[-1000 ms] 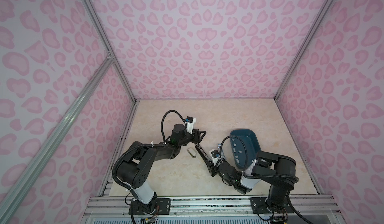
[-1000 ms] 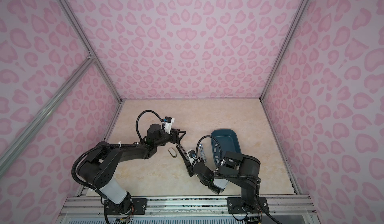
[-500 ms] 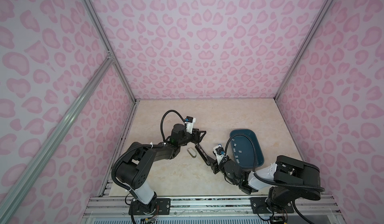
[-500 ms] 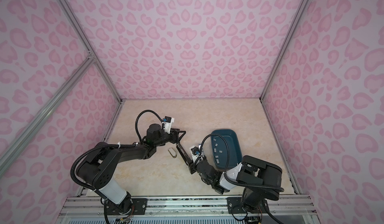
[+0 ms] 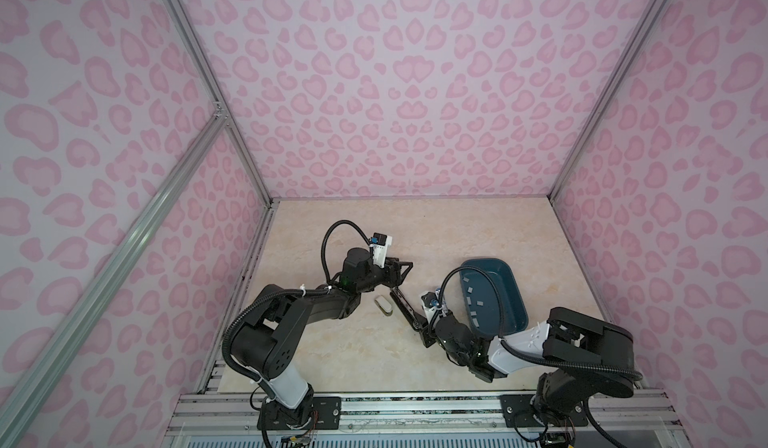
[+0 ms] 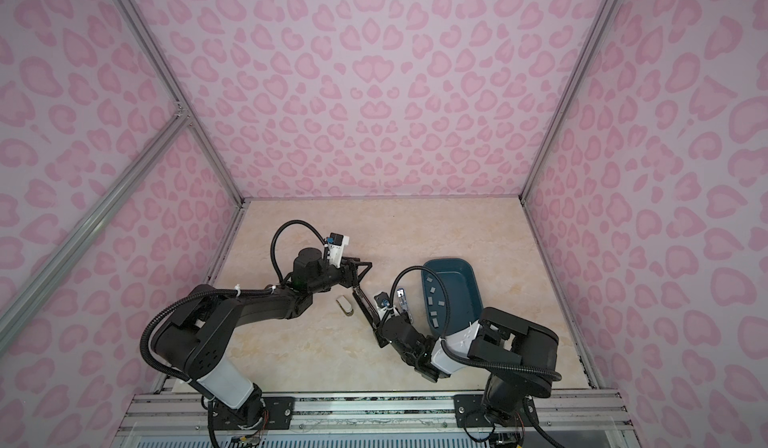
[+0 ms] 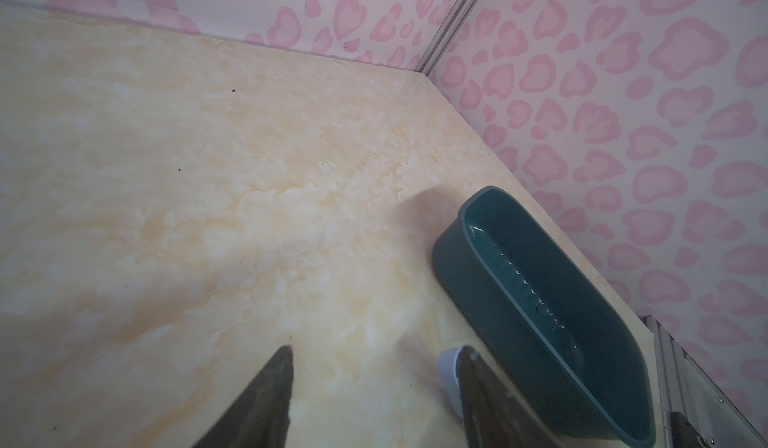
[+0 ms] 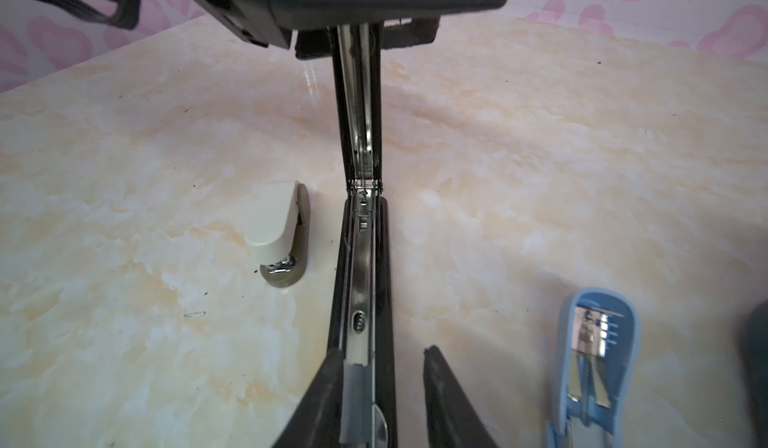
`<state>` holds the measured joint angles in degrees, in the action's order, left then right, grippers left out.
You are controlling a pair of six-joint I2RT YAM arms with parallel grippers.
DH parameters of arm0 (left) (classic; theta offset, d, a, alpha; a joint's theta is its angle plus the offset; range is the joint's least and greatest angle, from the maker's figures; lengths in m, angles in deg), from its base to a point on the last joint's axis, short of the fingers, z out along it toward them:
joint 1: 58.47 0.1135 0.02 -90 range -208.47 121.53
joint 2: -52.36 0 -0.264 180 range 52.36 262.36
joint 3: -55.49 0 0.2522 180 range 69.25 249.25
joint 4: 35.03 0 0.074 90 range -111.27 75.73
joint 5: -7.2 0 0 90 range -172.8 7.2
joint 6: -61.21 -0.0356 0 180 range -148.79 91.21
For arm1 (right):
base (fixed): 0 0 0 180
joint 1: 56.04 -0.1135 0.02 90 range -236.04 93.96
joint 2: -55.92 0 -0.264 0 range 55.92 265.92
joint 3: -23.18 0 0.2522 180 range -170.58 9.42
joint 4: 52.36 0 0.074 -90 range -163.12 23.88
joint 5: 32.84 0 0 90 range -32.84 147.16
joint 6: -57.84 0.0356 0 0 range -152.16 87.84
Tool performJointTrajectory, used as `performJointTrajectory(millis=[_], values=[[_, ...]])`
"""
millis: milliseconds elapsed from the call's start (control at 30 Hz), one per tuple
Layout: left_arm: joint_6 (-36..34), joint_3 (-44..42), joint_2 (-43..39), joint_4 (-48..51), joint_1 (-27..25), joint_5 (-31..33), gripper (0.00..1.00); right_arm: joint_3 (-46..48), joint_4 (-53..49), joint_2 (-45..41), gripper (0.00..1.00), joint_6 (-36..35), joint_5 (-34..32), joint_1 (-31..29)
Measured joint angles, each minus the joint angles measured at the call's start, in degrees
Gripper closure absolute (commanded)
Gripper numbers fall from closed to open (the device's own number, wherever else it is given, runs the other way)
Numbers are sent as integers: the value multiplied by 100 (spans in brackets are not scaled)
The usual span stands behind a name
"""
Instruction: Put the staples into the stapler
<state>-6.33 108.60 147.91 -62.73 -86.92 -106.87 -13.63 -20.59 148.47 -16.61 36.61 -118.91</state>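
While left hand (image 7: 374, 358) meets stapler (image 8: 360, 259) lid, grip unclear, right hand (image 8: 382, 352) straddles base, part-open, unclamped.

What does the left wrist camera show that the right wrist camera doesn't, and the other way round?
Only the left wrist view: the teal bin's inside and the enclosure's corner post. Only the right wrist view: the black stapler hinged open, the cream stapler, the blue stapler lying open, and the right gripper straddling the black stapler's base. Both: the marble table, the pink patterned wall, and the left gripper, which is at the black stapler's raised arm.
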Motion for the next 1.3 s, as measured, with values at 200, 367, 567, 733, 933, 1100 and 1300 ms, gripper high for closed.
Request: performJointTrajectory(millis=[200, 367, 567, 733, 933, 1100, 1300], values=[[0, 0, -4, -26, 0, 0, 37, -192, -181, 85, 69, 11, 249, 13], [-2, -2, -20, -28, 0, 2, 37, -295, -302, 179, 70, 15, 369, 13], [-15, -2, -20, -26, 0, 7, 37, -308, -437, 184, 71, 42, 389, 13], [-15, -2, -20, -28, 0, 9, 37, -299, -487, 164, 79, 107, 398, 13], [-15, -2, -20, -28, 0, 17, 36, -299, -485, 166, 86, 170, 407, 4], [-15, -2, -20, -28, 0, 50, 35, -352, -549, 168, 94, 184, 404, 2], [-15, -2, -20, -28, 0, 50, 35, -490, -809, 116, 96, 184, 407, 13]])
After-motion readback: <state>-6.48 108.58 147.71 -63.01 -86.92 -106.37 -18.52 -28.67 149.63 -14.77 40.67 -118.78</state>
